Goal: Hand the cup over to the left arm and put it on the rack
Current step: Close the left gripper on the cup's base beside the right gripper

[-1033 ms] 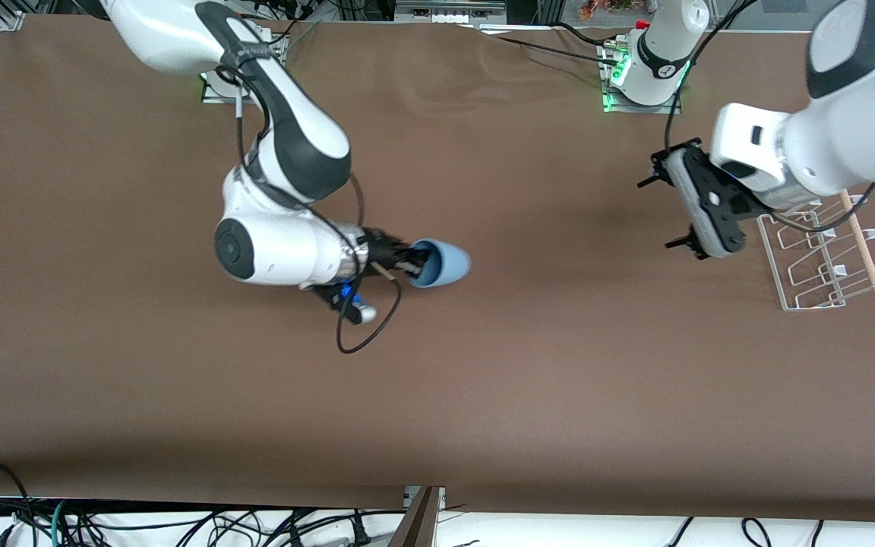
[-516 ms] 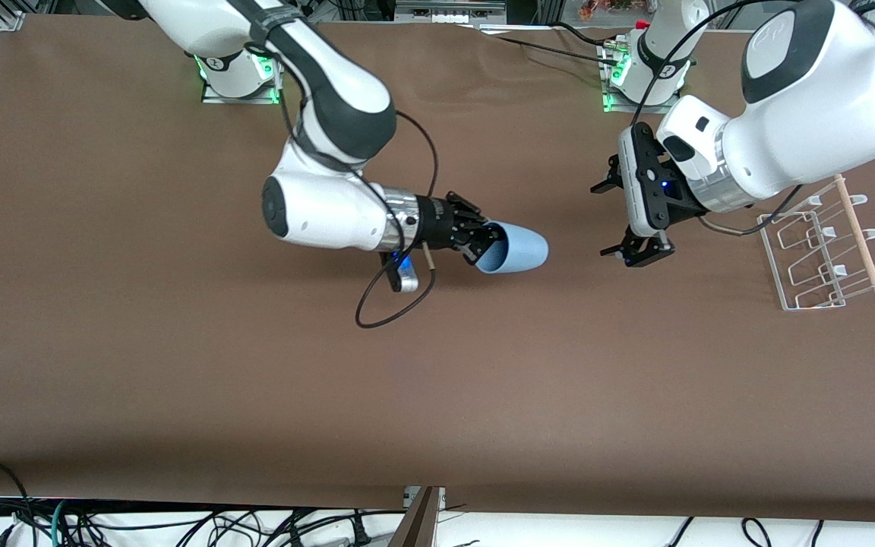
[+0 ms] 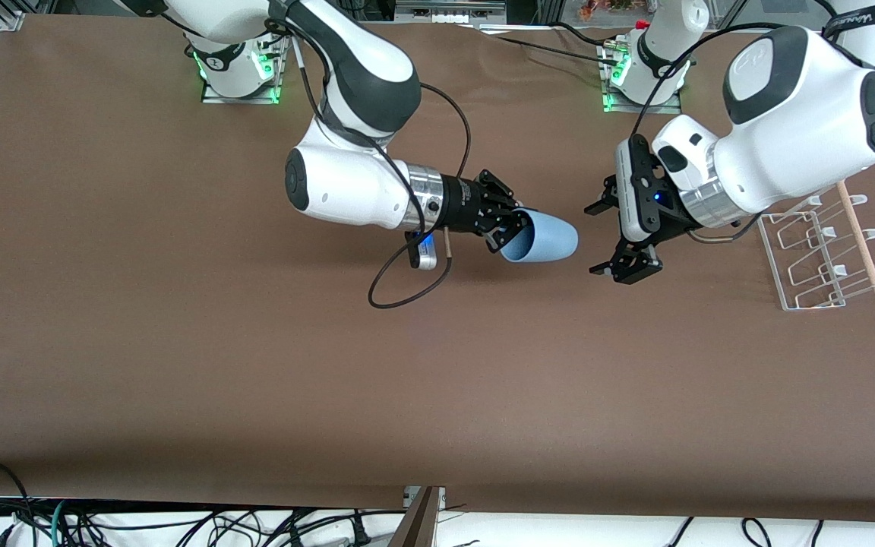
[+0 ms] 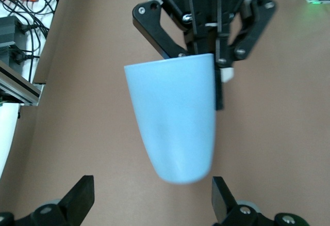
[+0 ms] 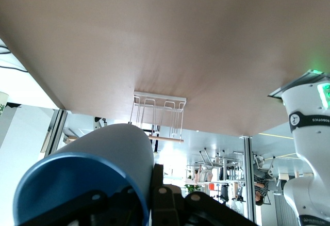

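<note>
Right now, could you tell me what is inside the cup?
One finger of the right gripper reaches inside the cup at its rim, pinching the wall. Nothing else shows inside, though the deep end near its base is hidden.

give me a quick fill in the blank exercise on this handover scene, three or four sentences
1. The light-blue cup is held at its rim by the ____ gripper.
2. The left gripper faces the cup's closed end with its fingers ____.
3. The white wire rack stands toward the ____ arm's end of the table.
4. The cup is held lying on its ____, above the brown table.

Missing words: right; open; left; side
</note>
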{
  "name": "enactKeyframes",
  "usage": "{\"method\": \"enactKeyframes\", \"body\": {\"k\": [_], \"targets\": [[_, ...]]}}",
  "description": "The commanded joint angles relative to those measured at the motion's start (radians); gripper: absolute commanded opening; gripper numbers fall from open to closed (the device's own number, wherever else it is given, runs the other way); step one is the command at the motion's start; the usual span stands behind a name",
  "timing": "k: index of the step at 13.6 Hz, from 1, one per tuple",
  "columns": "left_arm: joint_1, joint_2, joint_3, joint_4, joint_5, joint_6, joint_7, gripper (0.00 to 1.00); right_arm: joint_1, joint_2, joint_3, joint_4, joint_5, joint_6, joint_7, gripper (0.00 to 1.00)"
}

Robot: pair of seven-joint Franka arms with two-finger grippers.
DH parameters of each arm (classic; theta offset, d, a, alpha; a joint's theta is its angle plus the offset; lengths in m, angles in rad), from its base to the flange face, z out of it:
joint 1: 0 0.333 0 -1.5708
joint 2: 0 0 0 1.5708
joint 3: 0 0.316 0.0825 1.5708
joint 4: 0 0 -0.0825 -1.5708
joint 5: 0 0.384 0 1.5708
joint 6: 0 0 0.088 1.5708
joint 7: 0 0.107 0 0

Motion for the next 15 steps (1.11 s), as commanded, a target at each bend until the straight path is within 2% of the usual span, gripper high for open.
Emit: {"method": "enactKeyframes", "body": {"k": [1, 4, 10, 11, 13, 14, 15], "targets": [[0.008, -0.042, -0.027, -0.101, -0.061, 0.083, 0.039, 1.0, 0.02, 0.005, 0.002, 0.027, 0.019, 0.013, 0.046, 0.0], [0.01, -0.065, -0.056, -0.165, -0.077, 0.152, 0.038, 1.0, 0.046, 0.007, 0.002, 0.025, 0.021, 0.07, 0.06, 0.0], [0.01, -0.071, -0.081, -0.221, -0.098, 0.209, 0.022, 1.0, 0.051, 0.011, 0.002, 0.027, 0.021, 0.079, 0.057, 0.0], [0.01, -0.071, -0.081, -0.222, -0.1, 0.209, 0.03, 0.94, 0.056, 0.011, 0.002, 0.025, 0.021, 0.079, 0.057, 0.0], [0.013, -0.071, -0.081, -0.222, -0.106, 0.197, 0.007, 0.19, 0.057, 0.011, 0.001, 0.027, 0.015, 0.079, 0.05, 0.0], [0.016, -0.071, -0.079, -0.222, -0.105, 0.188, -0.013, 0.18, 0.056, 0.011, 0.001, 0.027, 0.015, 0.079, 0.05, 0.0], [0.016, -0.071, -0.079, -0.219, -0.104, 0.179, -0.008, 0.09, 0.056, 0.01, -0.001, 0.027, 0.015, 0.079, 0.045, 0.0]]}}
